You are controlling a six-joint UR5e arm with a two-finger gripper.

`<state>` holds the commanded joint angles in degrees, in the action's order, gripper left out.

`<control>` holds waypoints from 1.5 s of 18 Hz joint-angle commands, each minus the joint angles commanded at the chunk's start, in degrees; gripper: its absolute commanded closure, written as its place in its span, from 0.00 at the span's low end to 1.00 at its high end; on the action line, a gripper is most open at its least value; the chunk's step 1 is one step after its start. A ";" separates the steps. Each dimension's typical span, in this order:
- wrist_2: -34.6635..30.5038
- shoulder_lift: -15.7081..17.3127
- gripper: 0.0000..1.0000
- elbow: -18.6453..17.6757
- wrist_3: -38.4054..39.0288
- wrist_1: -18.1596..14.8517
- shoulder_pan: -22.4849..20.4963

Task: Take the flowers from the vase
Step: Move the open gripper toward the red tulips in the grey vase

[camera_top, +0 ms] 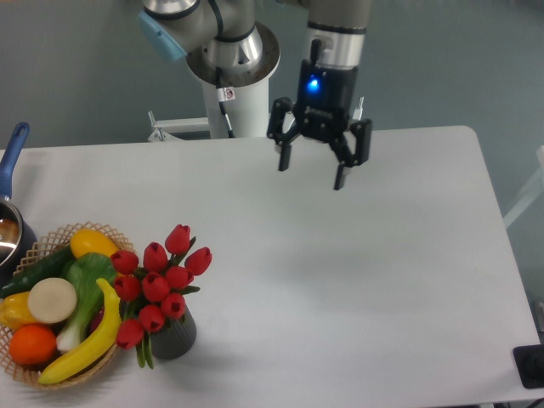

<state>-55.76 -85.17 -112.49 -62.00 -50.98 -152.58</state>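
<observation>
Flowers [159,285] sit in vase [174,335] at table's [382,280] 8 o'clock, touching basket [51,255] w/ fruit & veg, well apart from gripper [311,171], jaws wide, holding nothing, near 12 o'clock edge.

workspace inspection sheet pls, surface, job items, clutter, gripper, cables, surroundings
surface: white table, no spills or marks seen.
job's things: the flowers, red tulips, stand in the vase near the front left; vase upright, beside the basket.
clutter: wicker basket of fruit and vegetables at the left edge; blue-handled pot behind it, partly out of frame.
grippers: gripper open, empty, hanging above the back of the table, far from the flowers, blue light lit on its body.
cables: one thin cable running down the robot's base column.
surroundings: grey wall behind; a dark object at the lower right corner, too cropped to identify.
</observation>
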 joint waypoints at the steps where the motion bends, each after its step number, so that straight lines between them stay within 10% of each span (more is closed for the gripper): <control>1: 1.52 -0.26 0.00 -0.19 1.69 0.09 0.09; 9: 16.28 -5.18 0.00 -0.80 1.71 1.75 0.44; 27: 16.47 -13.01 0.00 1.39 -1.63 7.56 7.30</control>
<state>-39.29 -98.17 -111.09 -63.63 -43.42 -145.29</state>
